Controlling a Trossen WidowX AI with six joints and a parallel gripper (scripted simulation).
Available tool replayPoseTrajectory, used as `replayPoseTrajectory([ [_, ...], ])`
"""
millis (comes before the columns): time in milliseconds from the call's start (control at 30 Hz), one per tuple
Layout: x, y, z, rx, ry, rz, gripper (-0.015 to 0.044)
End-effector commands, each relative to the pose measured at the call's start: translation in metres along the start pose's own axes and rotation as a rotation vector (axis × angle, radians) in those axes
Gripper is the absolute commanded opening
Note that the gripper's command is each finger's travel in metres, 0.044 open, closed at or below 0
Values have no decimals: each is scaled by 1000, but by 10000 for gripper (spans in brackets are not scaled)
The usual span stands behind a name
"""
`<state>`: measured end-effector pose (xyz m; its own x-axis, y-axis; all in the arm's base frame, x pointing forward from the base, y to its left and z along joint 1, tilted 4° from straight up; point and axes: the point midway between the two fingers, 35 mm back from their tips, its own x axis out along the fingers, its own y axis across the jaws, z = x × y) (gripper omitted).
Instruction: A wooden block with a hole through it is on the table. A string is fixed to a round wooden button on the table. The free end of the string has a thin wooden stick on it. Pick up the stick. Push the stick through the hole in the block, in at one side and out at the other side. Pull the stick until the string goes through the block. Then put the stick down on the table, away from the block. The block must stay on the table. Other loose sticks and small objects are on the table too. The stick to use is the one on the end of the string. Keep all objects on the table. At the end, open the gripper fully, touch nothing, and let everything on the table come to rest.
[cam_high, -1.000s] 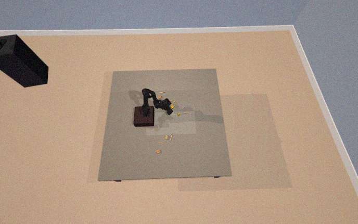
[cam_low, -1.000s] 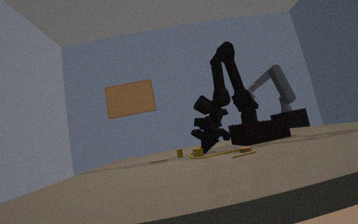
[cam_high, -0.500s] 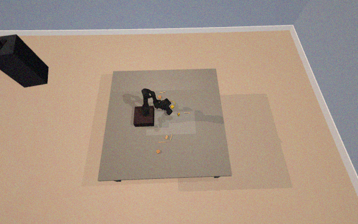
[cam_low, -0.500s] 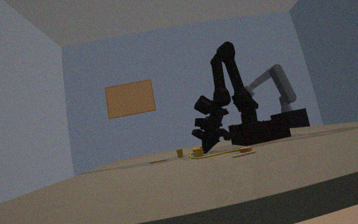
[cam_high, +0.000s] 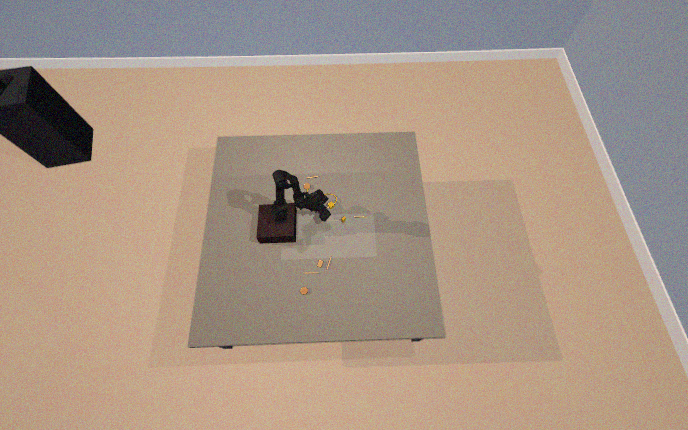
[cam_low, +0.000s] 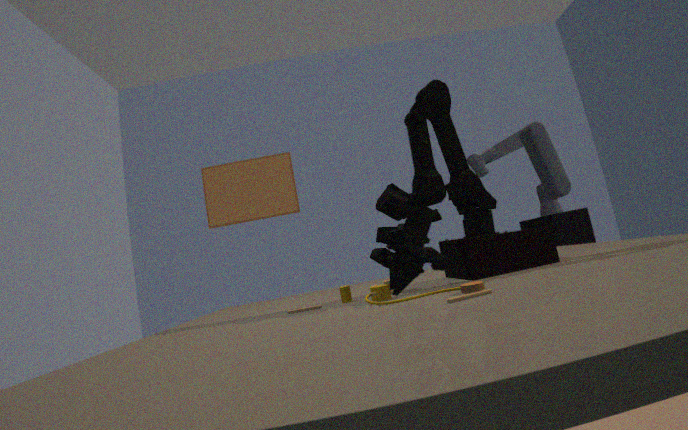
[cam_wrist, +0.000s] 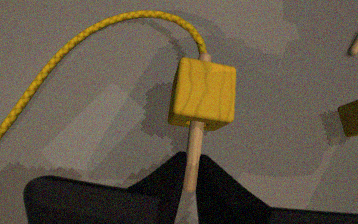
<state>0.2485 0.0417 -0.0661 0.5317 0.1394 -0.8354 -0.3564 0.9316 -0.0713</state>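
Note:
The yellow wooden block (cam_high: 331, 204) (cam_low: 380, 292) (cam_wrist: 205, 94) stands on the table. The thin wooden stick (cam_wrist: 195, 142) runs through its hole: a short end shows beyond the far side in the wrist view, the longer part on the near side. The yellow string (cam_high: 335, 197) (cam_low: 421, 295) (cam_wrist: 60, 56) leaves the far end of the stick and curves back to the round button (cam_high: 306, 186) (cam_low: 472, 287). My gripper (cam_low: 397, 292) (cam_wrist: 191, 160) is shut on the near part of the stick, close beside the block. Its fingertips are hidden in the top view.
A small dark yellow piece (cam_high: 343, 219) (cam_low: 345, 294) (cam_wrist: 350, 118) and a loose stick (cam_high: 359, 216) (cam_low: 304, 309) (cam_wrist: 354, 46) lie nearby. Another loose stick (cam_high: 312, 177) (cam_low: 469, 296) lies by the button. Two sticks, a small piece (cam_high: 320, 263) and a round piece (cam_high: 303, 291) lie farther off.

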Motion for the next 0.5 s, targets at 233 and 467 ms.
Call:
replayPoseTrajectory([
  [233,-2,1,-9,-6,30,0,0],
  [467,-2,1,-10,-4,13,-5,0],
])
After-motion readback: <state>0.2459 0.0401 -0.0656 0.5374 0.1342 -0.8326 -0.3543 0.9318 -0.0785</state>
